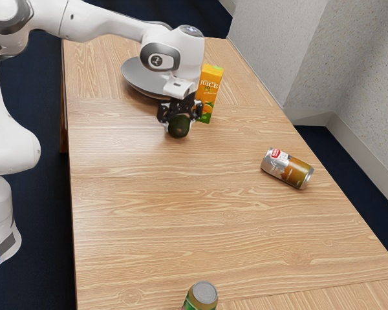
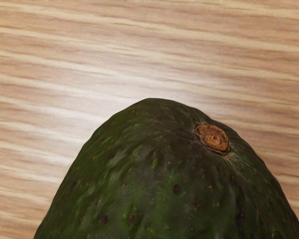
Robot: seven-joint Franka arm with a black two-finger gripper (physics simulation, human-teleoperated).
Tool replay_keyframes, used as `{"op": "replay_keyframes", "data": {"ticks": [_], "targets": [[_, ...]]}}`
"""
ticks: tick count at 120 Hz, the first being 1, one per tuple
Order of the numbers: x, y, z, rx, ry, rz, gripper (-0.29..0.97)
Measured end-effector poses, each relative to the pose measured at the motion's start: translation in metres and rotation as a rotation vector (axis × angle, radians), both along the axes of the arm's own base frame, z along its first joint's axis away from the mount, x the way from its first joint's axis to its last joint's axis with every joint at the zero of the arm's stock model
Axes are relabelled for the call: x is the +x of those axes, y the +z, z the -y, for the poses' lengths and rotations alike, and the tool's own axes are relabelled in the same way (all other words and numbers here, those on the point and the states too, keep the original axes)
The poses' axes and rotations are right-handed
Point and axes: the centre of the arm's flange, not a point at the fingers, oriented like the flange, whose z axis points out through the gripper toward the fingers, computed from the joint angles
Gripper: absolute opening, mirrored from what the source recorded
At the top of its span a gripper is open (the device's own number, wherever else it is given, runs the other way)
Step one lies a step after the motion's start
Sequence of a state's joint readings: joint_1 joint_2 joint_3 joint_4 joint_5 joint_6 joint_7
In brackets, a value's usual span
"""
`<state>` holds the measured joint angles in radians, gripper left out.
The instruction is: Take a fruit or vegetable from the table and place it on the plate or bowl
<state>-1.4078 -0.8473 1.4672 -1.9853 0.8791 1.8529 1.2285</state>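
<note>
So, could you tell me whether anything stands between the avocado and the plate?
Nothing visible does. The avocado, in the gripper, is just short of the plate. The juice carton stands upright close beside them, toward the exterior view's right. It is off the straight path but probably near enough to brush.

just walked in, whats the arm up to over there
The gripper is down on a dark green avocado, fingers closed on its sides, beside an upright juice carton. The grey plate sits just behind them. I cannot tell whether the avocado has left the table yet. A soda can lies on its side farther off; a second can stands at the near edge.
</note>
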Motion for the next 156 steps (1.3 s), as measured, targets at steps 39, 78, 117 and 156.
{"op": "replay_keyframes", "data": {"ticks": [39,78,117,156], "targets": [[0.001,0.042,-0.011,0.024,0.068,-0.023,0.38],[-0.011,0.105,-0.025,0.066,0.151,-0.036,0.44],[-0.036,0.149,-0.114,0.033,0.306,-0.015,0.5],[-0.057,0.116,-0.21,0.056,0.378,0.031,0.45]]}}
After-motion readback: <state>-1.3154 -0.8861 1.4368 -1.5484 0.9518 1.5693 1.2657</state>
